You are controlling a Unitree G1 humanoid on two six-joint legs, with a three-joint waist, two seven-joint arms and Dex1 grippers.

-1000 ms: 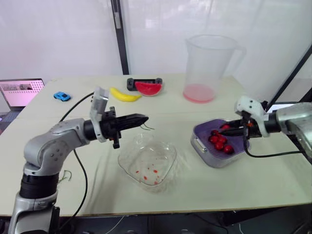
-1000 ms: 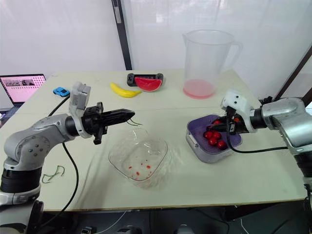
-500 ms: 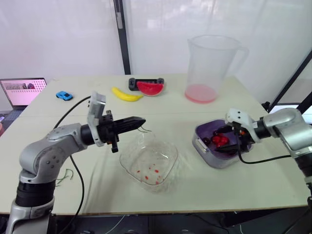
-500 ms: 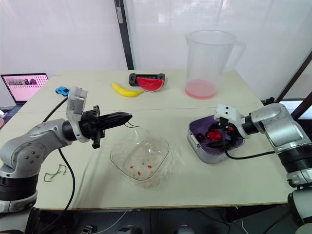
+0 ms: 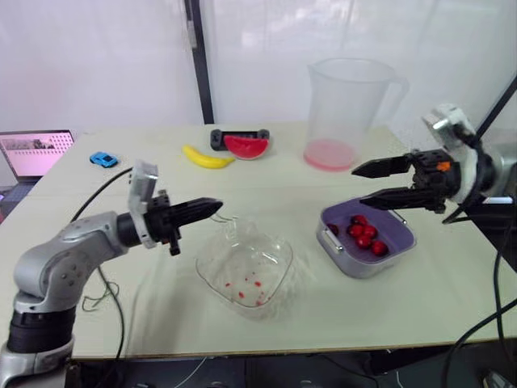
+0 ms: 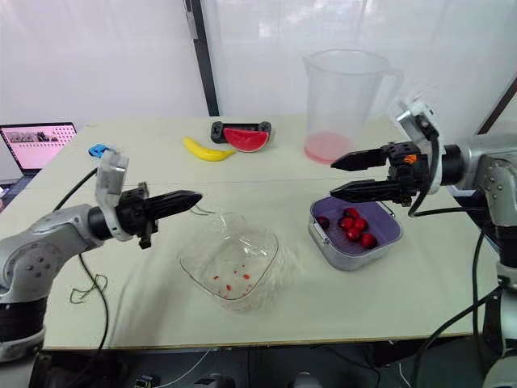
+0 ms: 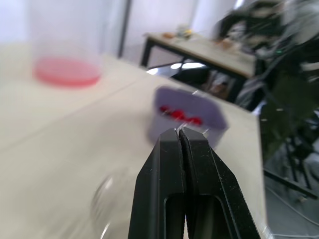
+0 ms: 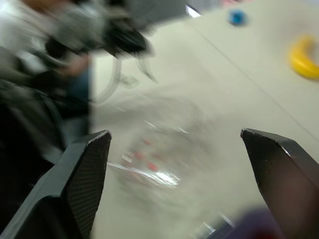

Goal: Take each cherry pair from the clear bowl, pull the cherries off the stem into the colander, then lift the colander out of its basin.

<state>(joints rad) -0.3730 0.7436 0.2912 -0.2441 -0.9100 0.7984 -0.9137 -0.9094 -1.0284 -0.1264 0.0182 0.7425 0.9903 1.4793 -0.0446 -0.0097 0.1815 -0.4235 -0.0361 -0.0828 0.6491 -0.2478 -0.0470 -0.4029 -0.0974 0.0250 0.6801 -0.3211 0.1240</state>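
Beneath the wide-spread right gripper (image 6: 333, 178), far from the closed left gripper (image 6: 196, 196), the purple plastic colander (image 6: 388, 231) is seated.

Nothing readable in any view. The laptop screen (image 5: 36, 152) off the bench's far left corner shows a light page with a pink band and rows of small dark marks, all too small to make out. No legible labels, brands or numbers on anything standing on the bench.
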